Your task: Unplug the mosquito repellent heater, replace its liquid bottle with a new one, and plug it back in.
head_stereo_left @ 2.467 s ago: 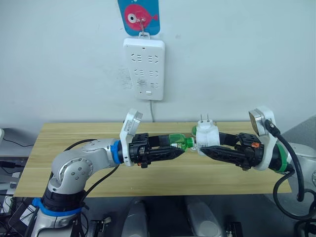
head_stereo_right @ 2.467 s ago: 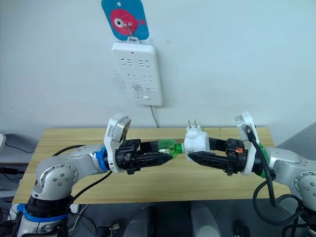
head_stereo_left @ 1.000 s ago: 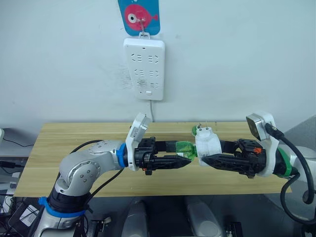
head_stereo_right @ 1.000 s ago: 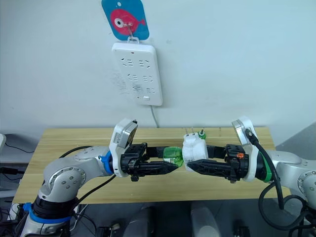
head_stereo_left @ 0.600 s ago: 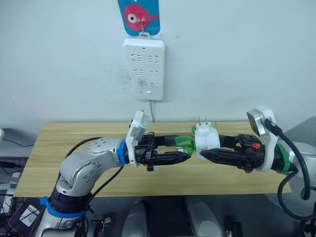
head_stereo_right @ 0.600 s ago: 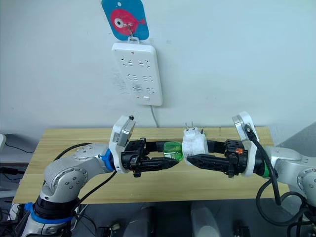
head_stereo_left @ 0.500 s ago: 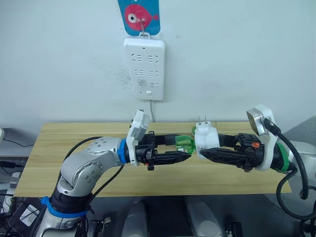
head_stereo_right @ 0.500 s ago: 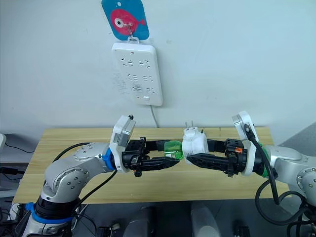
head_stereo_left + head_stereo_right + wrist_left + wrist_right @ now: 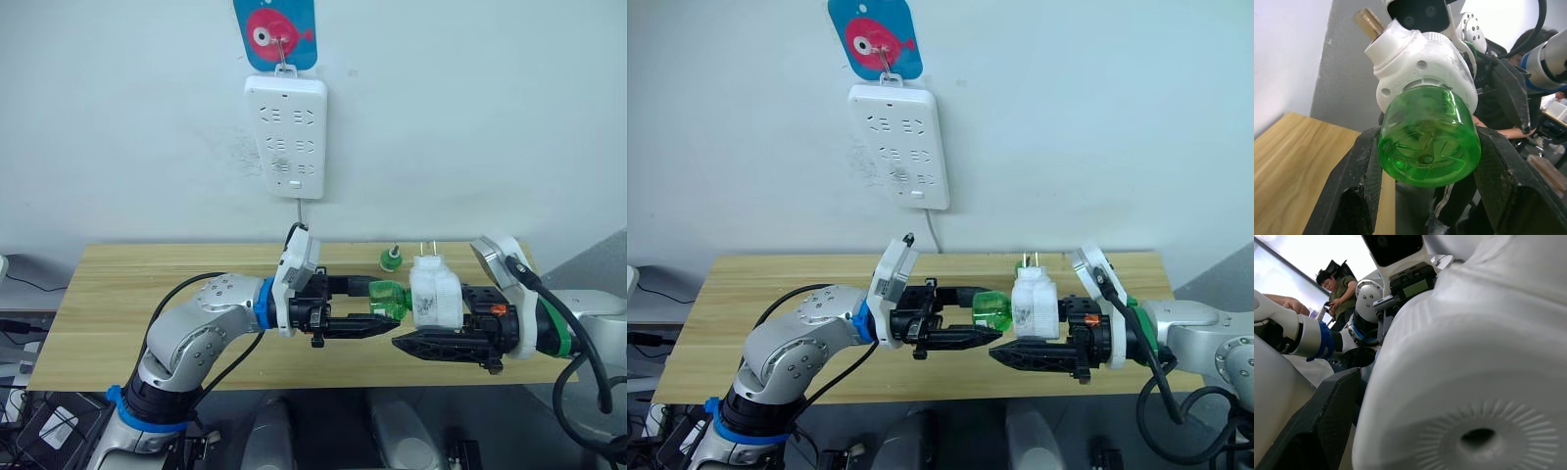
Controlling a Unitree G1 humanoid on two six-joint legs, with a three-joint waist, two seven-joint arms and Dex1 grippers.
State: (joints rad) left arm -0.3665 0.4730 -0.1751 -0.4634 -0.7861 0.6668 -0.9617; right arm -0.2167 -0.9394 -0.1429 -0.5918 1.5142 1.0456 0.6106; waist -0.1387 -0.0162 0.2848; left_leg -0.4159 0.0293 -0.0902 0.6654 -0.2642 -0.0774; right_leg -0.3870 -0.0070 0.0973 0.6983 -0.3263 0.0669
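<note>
1. The left gripper [image 9: 377, 315] is closed on the green bottle [image 9: 390, 297]. In the left wrist view its 2 black fingers [image 9: 1359, 181] press on both sides of the bottle [image 9: 1429, 134].
2. The right gripper [image 9: 404, 333] is open, with the white heater [image 9: 434, 296] between its fingers, above the table [image 9: 118, 304], near the front edge. In the right wrist view the heater [image 9: 1474, 382] is very close to the camera, with its round dimple toward the lens.
3. The bottle lies about level and its neck end meets the heater's side; in the left wrist view the bottle goes into the heater's white collar. I cannot tell how deep it sits.
4. The heater's 2 prongs [image 9: 427, 251] point up.
5. A second small green bottle [image 9: 390, 258] stands on the table behind the grippers, near the back edge.
6. The white power strip [image 9: 285, 136] hangs on the wall above the table, with its cable going down behind the table.
7. A blue card with a pink fish [image 9: 276, 31] is above the strip.
8. In the right wrist view a person [image 9: 1339, 296] sits far behind.
</note>
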